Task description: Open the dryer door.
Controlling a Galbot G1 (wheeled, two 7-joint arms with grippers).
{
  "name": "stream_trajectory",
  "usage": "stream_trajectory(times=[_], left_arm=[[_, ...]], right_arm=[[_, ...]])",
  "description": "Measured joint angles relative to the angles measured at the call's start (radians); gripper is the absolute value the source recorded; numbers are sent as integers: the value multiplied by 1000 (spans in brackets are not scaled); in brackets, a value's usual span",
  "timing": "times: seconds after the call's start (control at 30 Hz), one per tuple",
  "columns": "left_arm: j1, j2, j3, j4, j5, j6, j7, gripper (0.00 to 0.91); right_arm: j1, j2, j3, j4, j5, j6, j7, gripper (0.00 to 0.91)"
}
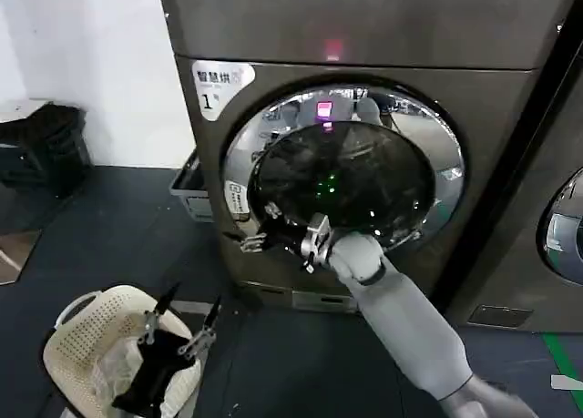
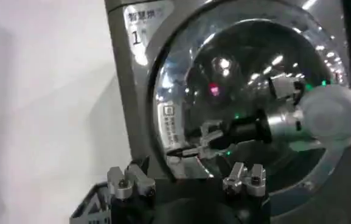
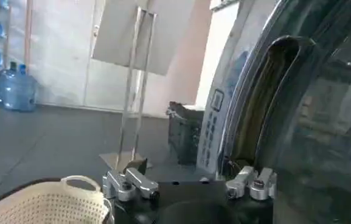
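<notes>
Right gripper [image 1: 260,231], fingers spread, sits at lower-left rim of the dryer door [image 1: 346,163], mid-frame in head view. Left gripper [image 1: 179,322] hangs w/ fingers spread at lower left, over a cream basket [image 1: 82,331]. Floor [image 1: 118,218] is dark grey; white wall [image 1: 100,63] upper left. Door: wide chrome rim, dark glass w/ green and pink reflections, filling the front of the grey-brown dryer [image 1: 364,26], which has a "1" sticker [image 1: 219,86] and red light [image 1: 333,48].
</notes>
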Motion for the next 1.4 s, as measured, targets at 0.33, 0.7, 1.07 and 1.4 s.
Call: stream_trajectory(times=[0.33,0.7,1.07,1.4], left_arm=[[-54,18,-68,31,-108,32,120,907],[-121,74,-190,73,-298,69,196,907],[-200,172,-250,117,-366,98,180,907],[-257,277,-226,169,-431,114,172,907]], right_arm=[[-21,-28,36,30,5,19,-142,907],[-53,-56,57,69,8,12,-280,907],[-104,-99,95,125,35,15,-426,907],[-170,-149,137,181,68,23,-557,907]])
